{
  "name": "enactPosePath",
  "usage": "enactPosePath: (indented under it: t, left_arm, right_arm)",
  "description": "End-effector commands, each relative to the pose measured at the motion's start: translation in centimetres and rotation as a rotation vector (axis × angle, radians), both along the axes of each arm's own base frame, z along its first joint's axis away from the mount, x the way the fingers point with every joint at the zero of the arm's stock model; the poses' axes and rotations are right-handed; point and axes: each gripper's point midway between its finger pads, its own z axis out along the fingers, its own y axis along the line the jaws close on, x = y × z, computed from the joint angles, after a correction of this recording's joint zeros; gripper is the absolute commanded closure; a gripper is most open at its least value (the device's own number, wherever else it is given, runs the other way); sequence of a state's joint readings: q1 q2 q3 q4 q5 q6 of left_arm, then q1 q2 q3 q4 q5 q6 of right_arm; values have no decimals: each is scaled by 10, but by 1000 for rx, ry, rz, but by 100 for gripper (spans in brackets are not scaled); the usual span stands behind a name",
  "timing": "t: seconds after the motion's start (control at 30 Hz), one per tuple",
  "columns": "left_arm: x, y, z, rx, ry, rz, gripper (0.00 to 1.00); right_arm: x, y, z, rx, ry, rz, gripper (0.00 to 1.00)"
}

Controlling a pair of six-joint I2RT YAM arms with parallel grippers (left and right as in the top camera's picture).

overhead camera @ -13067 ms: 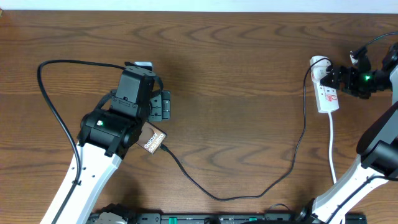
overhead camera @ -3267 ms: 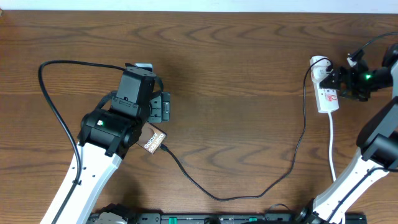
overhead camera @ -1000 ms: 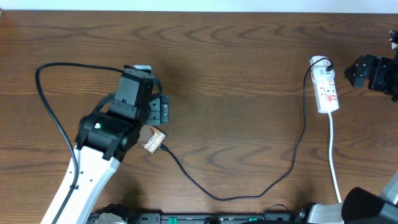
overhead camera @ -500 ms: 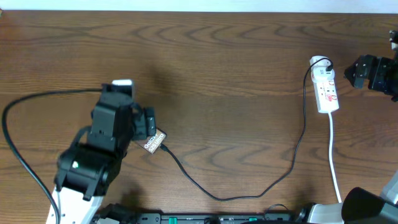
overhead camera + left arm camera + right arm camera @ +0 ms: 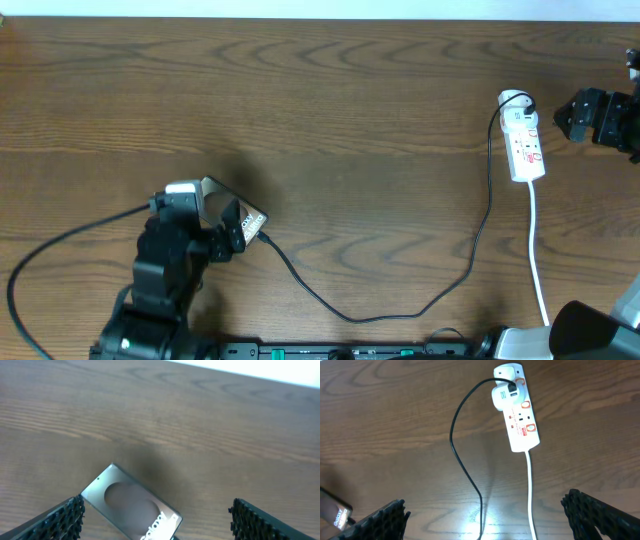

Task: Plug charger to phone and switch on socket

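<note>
Lying flat on the wooden table [image 5: 350, 100], the phone [image 5: 251, 221] is sitting near the front left, its lettered end turned toward the charger [image 5: 489, 190]. The thin black cable is meeting the phone's near corner, though whether the tip is fully seated cannot be told. From there the cable is looping along the table's front and climbing to a white adapter [image 5: 502, 396] plugged into the far end of the socket [image 5: 525, 145]. The socket is lying at the far right, its white lead [image 5: 535, 250] trailing toward the front edge.

The left gripper [image 5: 222, 225] is hanging over the phone's left part with its jaws spread wide and nothing between them; from the left wrist the phone [image 5: 129, 505] is showing between the two fingers [image 5: 62, 520]. The right gripper [image 5: 572, 113] is standing apart, to the right of the socket, likewise gaping wide and empty. The right wrist camera is looking down on the socket [image 5: 522, 420] and the cable [image 5: 451, 435].
</note>
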State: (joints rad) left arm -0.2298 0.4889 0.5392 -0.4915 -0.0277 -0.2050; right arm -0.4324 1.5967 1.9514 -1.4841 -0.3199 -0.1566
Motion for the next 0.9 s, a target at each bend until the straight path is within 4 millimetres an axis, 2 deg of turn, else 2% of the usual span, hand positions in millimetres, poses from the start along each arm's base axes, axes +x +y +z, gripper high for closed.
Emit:
enactPosePath:
  t: [0.0, 0.3, 0.67, 0.77, 0.87]
  left_arm:
    - [-6, -1, -1, -15, -58, -18, 9]
    - [-7, -9, -13, -77, -236, -65, 9]
    - [-5, -35, 8, -174, -580, -276, 8]
    - [-5, -33, 10, -173, -586, -282, 9]
    - [-4, -31, 3, -172, -558, -270, 8]
  right_arm:
    - [1, 1, 5, 1, -11, -8, 1]
    - [1, 1, 5, 1, -11, -8, 1]
    - [1, 1, 5, 1, -11, -8, 1]
    - [1, 1, 5, 1, -11, -8, 1]
    - [1, 1, 4, 1, -11, -8, 1]
